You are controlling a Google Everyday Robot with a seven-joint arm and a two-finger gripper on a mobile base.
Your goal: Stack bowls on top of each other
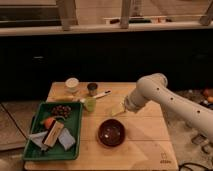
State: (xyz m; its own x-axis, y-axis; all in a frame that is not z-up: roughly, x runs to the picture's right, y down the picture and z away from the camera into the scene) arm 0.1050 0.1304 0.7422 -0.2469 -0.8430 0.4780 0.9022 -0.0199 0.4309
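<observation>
Your tool [118,110], the pale yellowish end of the white robot arm [167,99], is hanging low over the light wooden bench [145,147], just beyond the far right rim of the dark reddish-brown, round, glossy bowl [111,133]; it is standing apart from that bowl; you are not getting a view that tells how far the tool is open, nor whether it has hold of anything.

The arm is reaching in from the right edge, climbing to a rounded joint over the bench's far right part, then bending down and to the left toward the tool.

The bowl is sitting on the bench near the front middle, just right of the green rectangular plastic tray [50,157]; it is showing as one round shape, and you cannot tell whether it is a single bowl or several nested.

The tray is holding a cluster of small dark brown pieces [61,111], an orange item [48,122] and some bluish scraps [67,140].

Toward the back of the bench a small cream-white cup [72,84], a small dark cup [92,88] and a small light-green cup [90,104] are standing near one another; a slim white utensil [103,94] is lying just right of them.
</observation>
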